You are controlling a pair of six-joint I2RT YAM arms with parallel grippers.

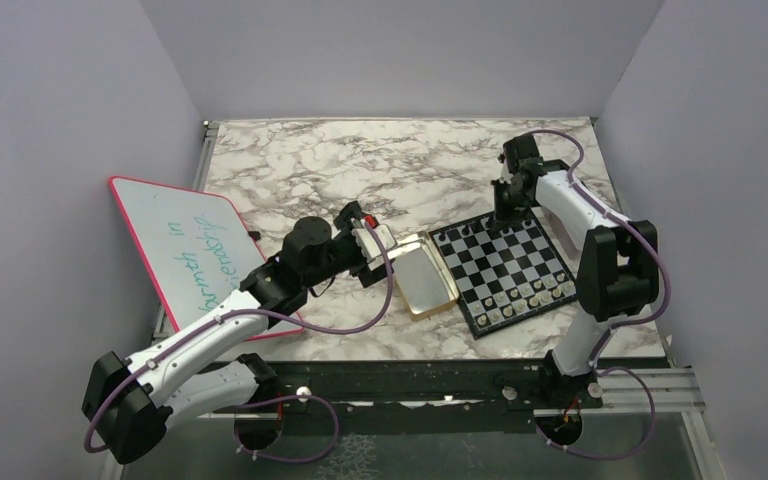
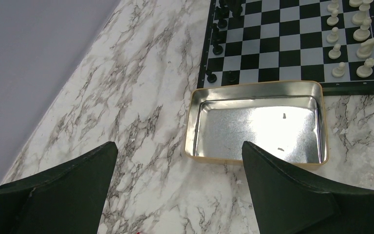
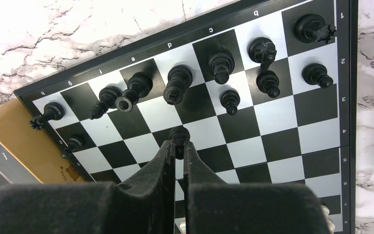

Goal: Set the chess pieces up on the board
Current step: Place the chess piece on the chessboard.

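Note:
The board lies right of centre, with black chess pieces along its far edge and pale ones along its near edge. In the right wrist view several black pieces stand on the two end rows of the board. My right gripper is shut on a black pawn, held over the board's third or fourth row. My left gripper is open and empty above bare marble, just short of the tin. Pale pieces and black pieces show on the board in the left wrist view.
An empty gold tin lies against the board's left edge; its shiny inside shows ahead of my left gripper. A pink-rimmed whiteboard lies at the left. A small red object sits by my left wrist.

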